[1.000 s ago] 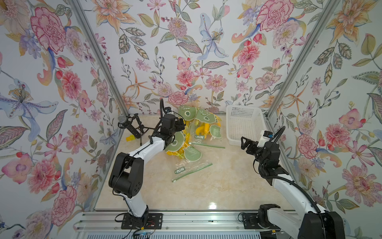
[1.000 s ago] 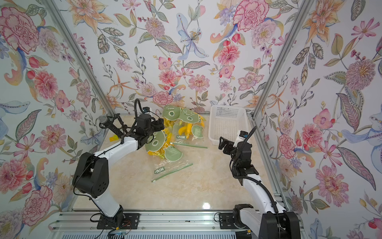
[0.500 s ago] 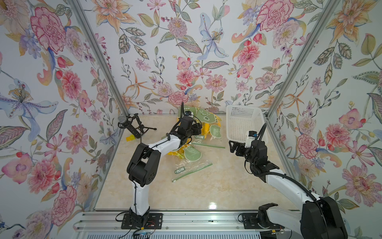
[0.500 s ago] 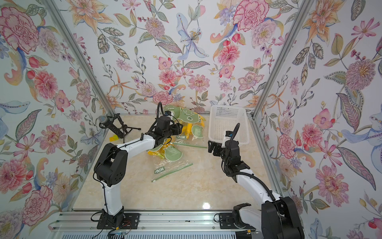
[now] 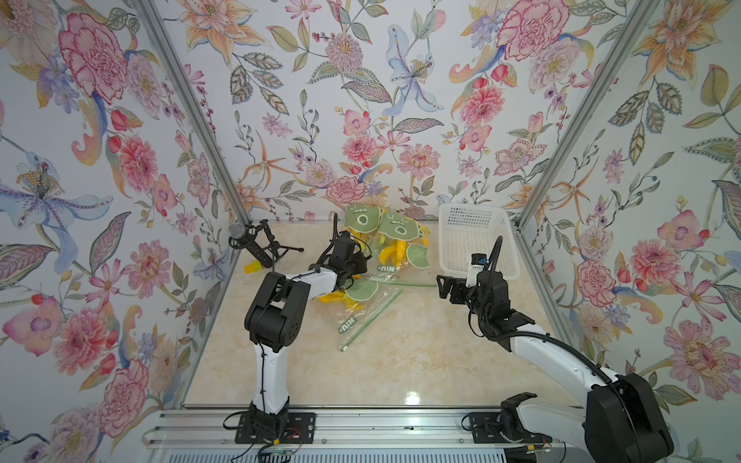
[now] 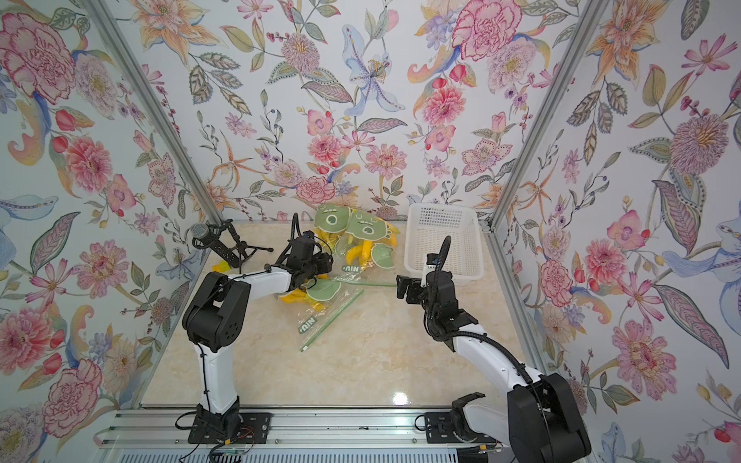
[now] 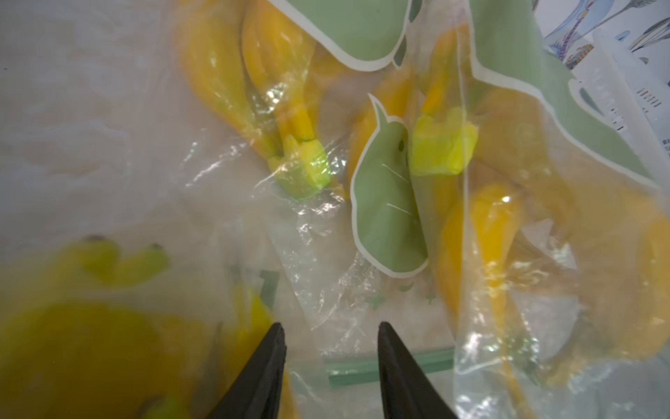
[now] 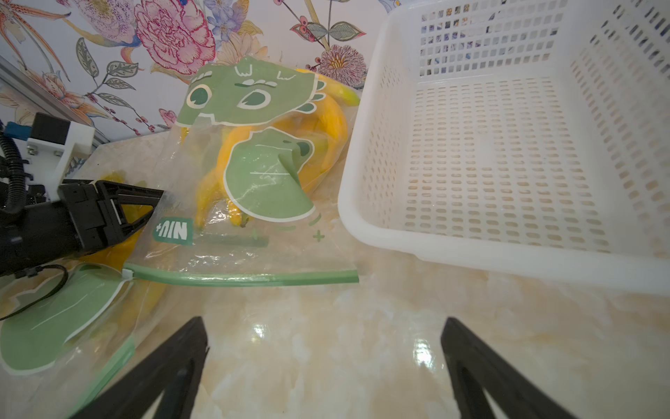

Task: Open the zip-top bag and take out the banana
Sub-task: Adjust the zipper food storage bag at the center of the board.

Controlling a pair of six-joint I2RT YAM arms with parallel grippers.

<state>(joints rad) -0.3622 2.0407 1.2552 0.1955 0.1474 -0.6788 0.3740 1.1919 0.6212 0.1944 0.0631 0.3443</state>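
The bag [image 8: 253, 174] lies at the back of the table [image 5: 401, 360], just beside the basket [image 8: 348, 203]. Its green zip strip [image 8: 239, 278] faces the front and runs crosswise, one end toward the basket. The bananas [image 8: 326, 119] inside arc from near the strip back toward the wall. A second bag [image 5: 353, 316] lies nearer, its strip slanting across the table.

The left gripper [image 7: 328, 333] is down on the pile, jaws about halfway in with clear film between them; whether they pinch it, I cannot tell. The right gripper [image 8: 324, 326] hangs over bare table facing the strip, jaws spread wide, holding nothing.
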